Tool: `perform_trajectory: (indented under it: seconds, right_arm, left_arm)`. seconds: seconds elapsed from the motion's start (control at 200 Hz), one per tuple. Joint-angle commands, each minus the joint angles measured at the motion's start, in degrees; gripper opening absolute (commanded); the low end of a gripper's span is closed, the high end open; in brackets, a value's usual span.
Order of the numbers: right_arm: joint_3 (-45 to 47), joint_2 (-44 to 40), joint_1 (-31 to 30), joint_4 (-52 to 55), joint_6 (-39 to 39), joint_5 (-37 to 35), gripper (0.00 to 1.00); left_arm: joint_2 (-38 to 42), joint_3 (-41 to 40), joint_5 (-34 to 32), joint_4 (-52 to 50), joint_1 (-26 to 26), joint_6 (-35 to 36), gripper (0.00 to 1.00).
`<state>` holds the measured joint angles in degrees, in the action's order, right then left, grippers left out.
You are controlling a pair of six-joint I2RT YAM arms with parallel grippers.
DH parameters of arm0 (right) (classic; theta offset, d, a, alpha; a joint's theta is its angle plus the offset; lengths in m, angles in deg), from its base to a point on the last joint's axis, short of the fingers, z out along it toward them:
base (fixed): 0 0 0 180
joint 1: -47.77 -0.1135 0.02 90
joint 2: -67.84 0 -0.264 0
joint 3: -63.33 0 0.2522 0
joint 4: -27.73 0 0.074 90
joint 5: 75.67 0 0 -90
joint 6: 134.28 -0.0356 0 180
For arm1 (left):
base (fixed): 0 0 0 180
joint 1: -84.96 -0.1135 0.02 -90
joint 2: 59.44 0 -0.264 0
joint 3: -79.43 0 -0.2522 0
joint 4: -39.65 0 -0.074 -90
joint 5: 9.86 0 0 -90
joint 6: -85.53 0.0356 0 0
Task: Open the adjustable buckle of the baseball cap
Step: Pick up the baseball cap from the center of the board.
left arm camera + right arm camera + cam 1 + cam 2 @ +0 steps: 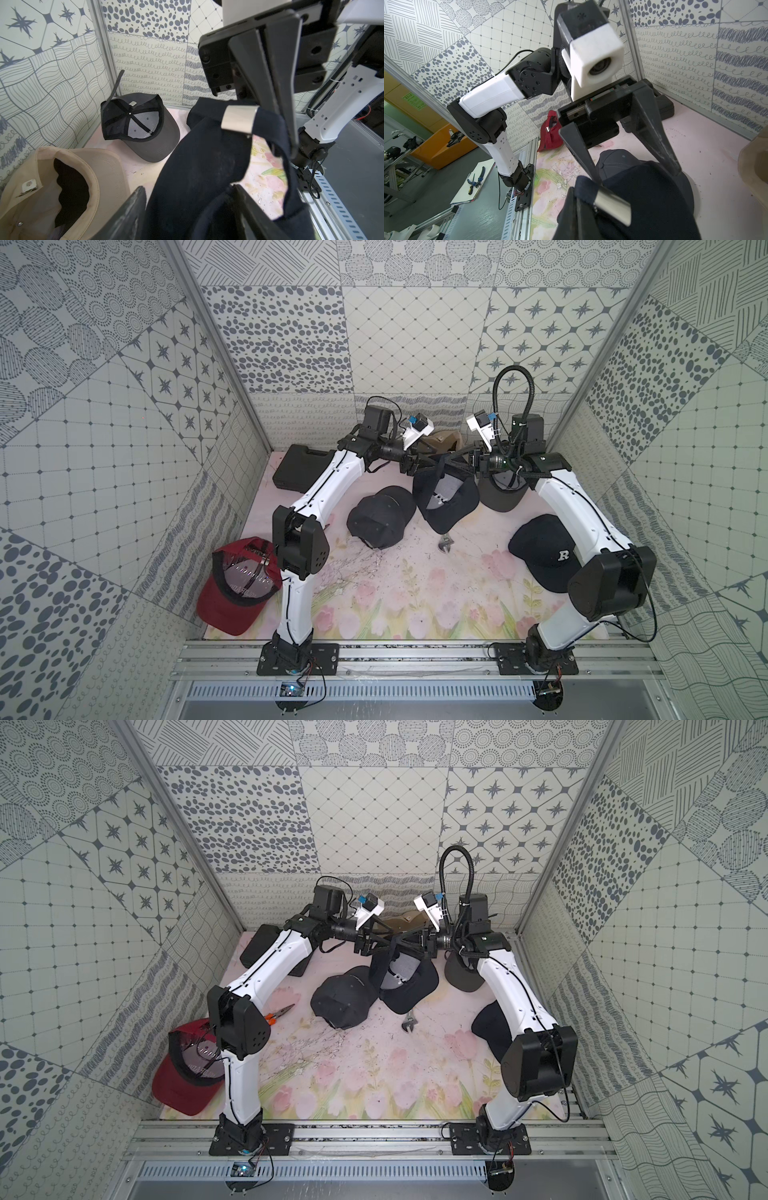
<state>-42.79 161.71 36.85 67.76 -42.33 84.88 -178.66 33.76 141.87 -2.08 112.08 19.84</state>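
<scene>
— Where do we stand, starting from the left?
— Our left end effector (635,175) is spread wide, straddling the back of the baseball cap (446,506). The cap hangs just beyond the wrench (445,545), brim drooping toward it.
— And the strap (268,122)?
— It runs arm to arm. Our right end effector (289,141) is pinched tight on it beside the buckle (239,120).
— Handling?
— We judge the cloth light and limp, the metal clasp stiff and slick, so we'd grip the strap close beside it.
</scene>
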Motion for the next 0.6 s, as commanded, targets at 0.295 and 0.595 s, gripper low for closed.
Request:
perform_trajectory:
  seconds: [0.295,0.595]
  right_arm:
    - [-0.7,0.2,-0.1,-1.6,-0.1,-1.4,0.00]
    - [15.8,-7.5,-0.1,-12.0,-8.6,-17.9,0.12]
  left_arm:
    - [-3.0,6.2,2.2,-8.0,1.6,4.2,0.00]
    - [6.0,-8.0,-10.7,11.7,1.7,-10.0,0.00]
